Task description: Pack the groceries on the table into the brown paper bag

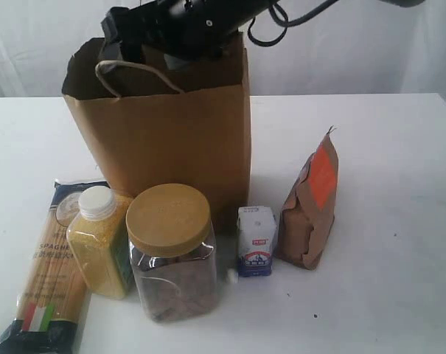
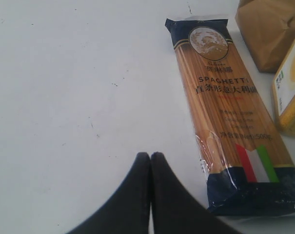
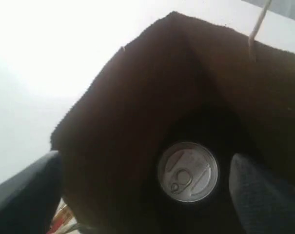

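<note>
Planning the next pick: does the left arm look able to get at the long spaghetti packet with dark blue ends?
Probably yes: only bare white table lies between its shut claw and the spaghetti packet.

Table (image 1: 399, 147): plain white. Brown paper bag (image 1: 171, 140): kraft brown, paler tan handle, its inside near-black in the right wrist view. Spaghetti packet (image 2: 225, 112): dark blue ends, golden strands behind clear film, black lettering, a green-white-red stripe, a gold-rimmed oval emblem. Yellow-grain bottle (image 1: 101, 247): white cap, yellow fill, green label edge. Clear tan-lidded jar (image 1: 171, 254): tan lid, brownish contents. Small white-blue carton (image 1: 256, 240): white, blue and red label. Brown pouch (image 1: 309, 206): orange label. Can top (image 3: 187, 171) inside the bag: silvery grey. Left gripper (image 2: 150, 161): black.
</note>
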`<action>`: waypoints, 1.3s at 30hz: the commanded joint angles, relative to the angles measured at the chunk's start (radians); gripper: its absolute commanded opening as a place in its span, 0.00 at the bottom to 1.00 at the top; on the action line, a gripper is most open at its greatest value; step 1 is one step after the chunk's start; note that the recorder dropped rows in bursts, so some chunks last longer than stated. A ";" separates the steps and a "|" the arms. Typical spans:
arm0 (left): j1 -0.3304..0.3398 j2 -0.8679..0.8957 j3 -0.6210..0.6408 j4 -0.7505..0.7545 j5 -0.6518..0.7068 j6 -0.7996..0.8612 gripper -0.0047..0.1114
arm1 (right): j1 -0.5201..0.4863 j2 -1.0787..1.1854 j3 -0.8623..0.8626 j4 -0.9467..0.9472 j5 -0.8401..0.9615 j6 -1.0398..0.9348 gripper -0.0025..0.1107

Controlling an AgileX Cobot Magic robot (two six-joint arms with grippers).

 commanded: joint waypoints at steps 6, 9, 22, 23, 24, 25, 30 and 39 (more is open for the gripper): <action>-0.005 -0.005 0.007 0.001 0.032 -0.005 0.04 | 0.001 -0.181 -0.008 -0.055 0.019 -0.109 0.77; -0.005 -0.005 0.007 0.001 0.032 -0.005 0.04 | 0.001 -0.256 -0.008 -0.266 0.087 -0.109 0.72; -0.005 -0.005 0.007 0.001 0.032 -0.005 0.04 | -0.081 -0.337 0.015 -1.272 0.416 0.355 0.23; -0.005 -0.005 0.007 0.001 0.032 -0.005 0.04 | -0.110 -0.337 0.027 -1.270 0.416 0.364 0.18; -0.005 -0.005 0.007 0.001 0.032 -0.005 0.04 | -0.142 -0.337 0.044 -1.265 0.416 0.366 0.14; -0.005 -0.005 0.007 0.001 0.032 -0.005 0.04 | -0.169 -0.337 0.060 -1.257 0.416 0.376 0.11; -0.005 -0.005 0.007 0.001 0.032 -0.005 0.04 | -0.354 -0.339 0.216 -1.201 0.295 0.532 0.02; -0.005 -0.005 0.007 0.001 0.032 -0.005 0.04 | -0.612 -0.493 0.667 -0.903 -0.226 0.612 0.02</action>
